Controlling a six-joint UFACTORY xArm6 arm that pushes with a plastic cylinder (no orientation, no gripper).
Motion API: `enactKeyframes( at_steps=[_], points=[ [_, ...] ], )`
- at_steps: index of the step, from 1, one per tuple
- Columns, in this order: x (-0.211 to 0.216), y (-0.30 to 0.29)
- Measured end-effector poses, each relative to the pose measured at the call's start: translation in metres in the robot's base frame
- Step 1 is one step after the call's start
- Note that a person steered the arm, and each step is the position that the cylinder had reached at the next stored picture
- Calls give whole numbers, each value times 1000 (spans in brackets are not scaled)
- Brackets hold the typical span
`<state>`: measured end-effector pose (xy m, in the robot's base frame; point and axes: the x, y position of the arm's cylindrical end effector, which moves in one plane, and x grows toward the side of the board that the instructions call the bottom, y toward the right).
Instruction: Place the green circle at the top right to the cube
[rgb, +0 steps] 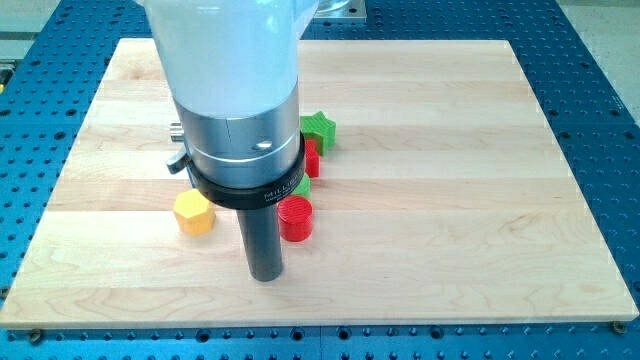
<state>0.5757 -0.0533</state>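
Note:
My tip (265, 276) rests on the wooden board (450, 200), just below and left of a red cylinder (296, 219). A yellow hexagon (194, 213) lies to the tip's left. A green star (320, 130) sits higher up, right of the arm. Below the star a red block (312, 160) shows only in part, its shape unclear. A small green piece (303, 186) peeks out under the arm's collar just above the red cylinder; its shape cannot be made out. The arm's body (240, 110) hides whatever lies behind it, and no cube shows.
The board lies on a blue perforated table (600, 100). The blocks in view cluster in the board's left half, around the arm.

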Motion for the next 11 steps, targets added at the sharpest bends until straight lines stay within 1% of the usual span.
enactKeyframes(
  at_steps=[1, 2, 3, 4, 5, 6, 7, 9, 11],
  points=[
    [0, 8],
    [9, 61],
    [-42, 77],
    [-66, 73],
    [-66, 39],
    [-74, 25],
    [-104, 16],
    [-111, -40],
    [-162, -38]
  ],
)
